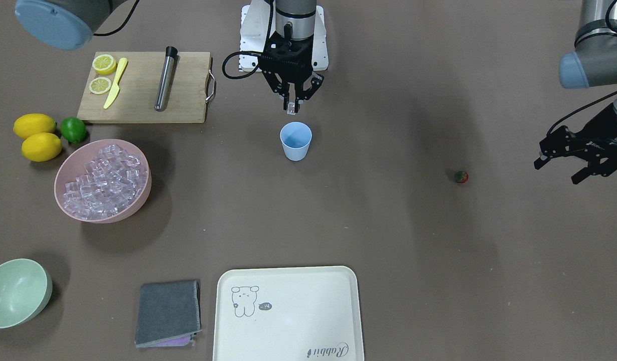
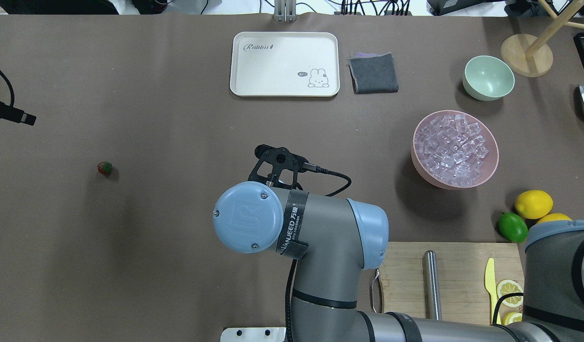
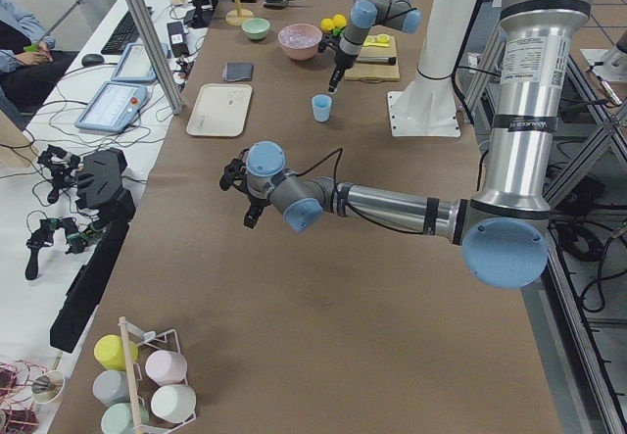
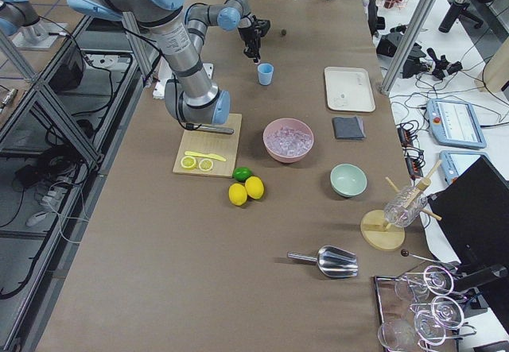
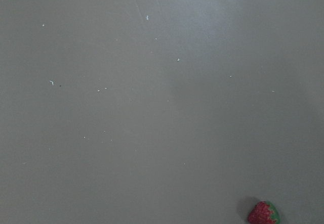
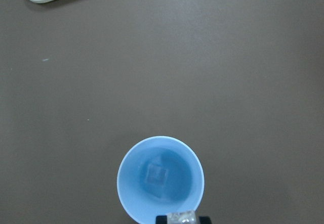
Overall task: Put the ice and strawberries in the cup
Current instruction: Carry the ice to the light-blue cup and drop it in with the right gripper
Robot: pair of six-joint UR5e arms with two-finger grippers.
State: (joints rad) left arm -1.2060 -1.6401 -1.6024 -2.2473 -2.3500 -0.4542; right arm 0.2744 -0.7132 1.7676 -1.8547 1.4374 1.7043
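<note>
Pinches a single ice cube [image 1: 291, 106] in the right gripper [image 1: 291, 105], fingers pointing straight down and drawn in onto the cube's sides, a hold apparently chosen to let go with nothing more than a short fall. Hangs that cube above the cup [image 1: 295, 141], standing upright and alone in the middle of the table [image 1: 389, 240], mouth open to the gripper. Places the cube, judged from the front view, slightly toward the robot's side of the rim rather than dead over the middle. Looks much the same from the right wrist view, with the held cube at the near lip of the cup and a settled cube [image 6: 156, 175] lying on the blue floor inside. Cannot say for certain whether a release from here clears the rim. Leaves the rest of the ice [image 1: 105, 180] heaped in the pink bowl [image 1: 130, 209], well apart from the cup on the right gripper's side, handy for further trips. Holds the left gripper [image 1: 558, 172] out at the opposite end of the table, fingers spread and gripping nothing, angled down toward the strawberry [image 1: 461, 176]. Finds the strawberry lying on bare table, apart from those fingers and well apart from the cup. Catches it only at the lower right corner of the left wrist view, so not yet under the gripper. Suggests a division of labour: ice for the right gripper, strawberry for the left gripper nearest it. Reads as the ice step under way, the strawberry step not yet begun.
</note>
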